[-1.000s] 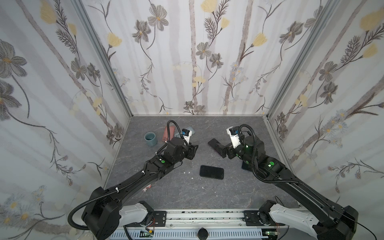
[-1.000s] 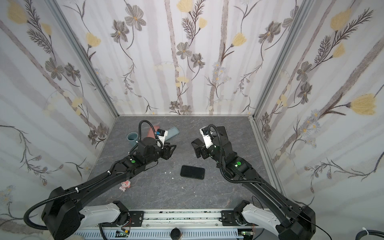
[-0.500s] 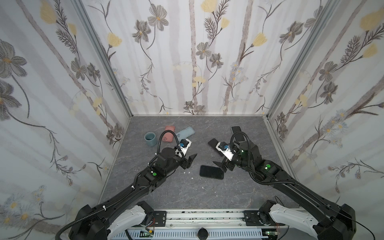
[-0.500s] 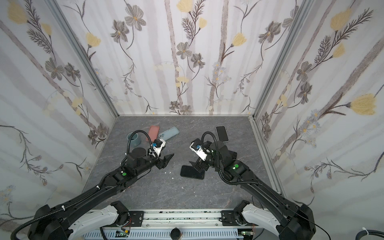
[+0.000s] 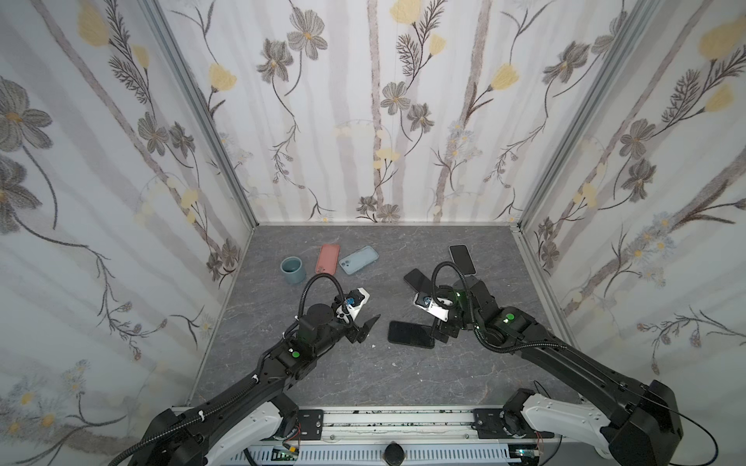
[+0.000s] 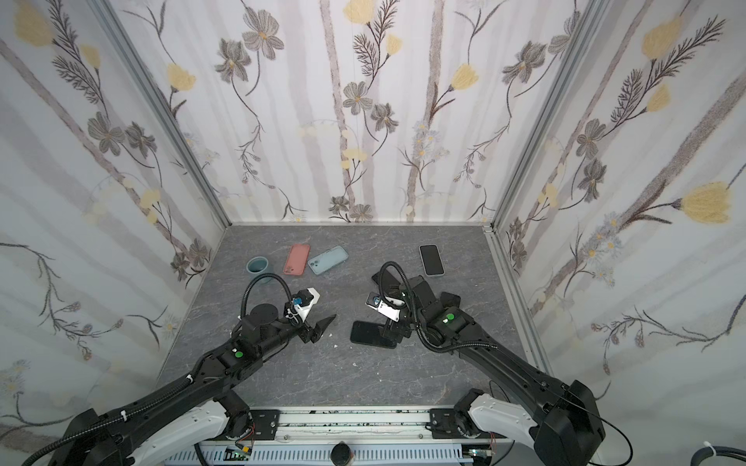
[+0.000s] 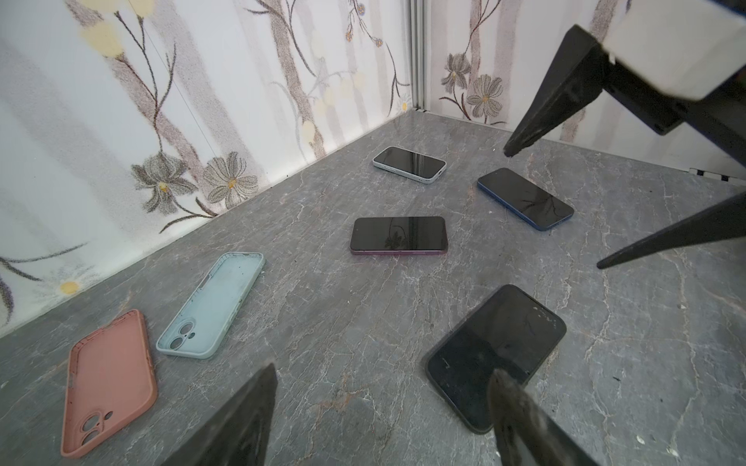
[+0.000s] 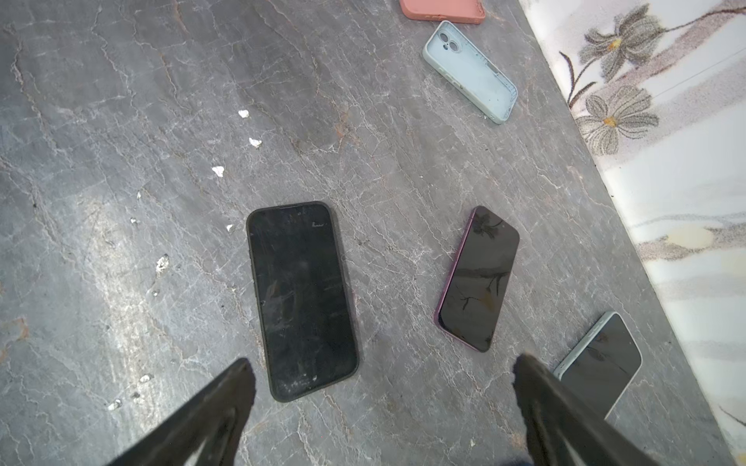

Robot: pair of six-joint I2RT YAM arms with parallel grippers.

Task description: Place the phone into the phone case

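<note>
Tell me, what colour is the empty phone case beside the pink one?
The case is pale blue, clearest in the left wrist view.

Bright, soft, even light fills both top views; shadows on the grey worktop (image 5: 363, 375) are faint. Wide-angle bending bows the flowered walls (image 5: 363, 121) toward the frame corners. In the left wrist view the phone screens (image 7: 399, 234) mirror those walls and the jaws at the lower edge are blurred. The right wrist view shows a pale sheen left of centre.
</note>
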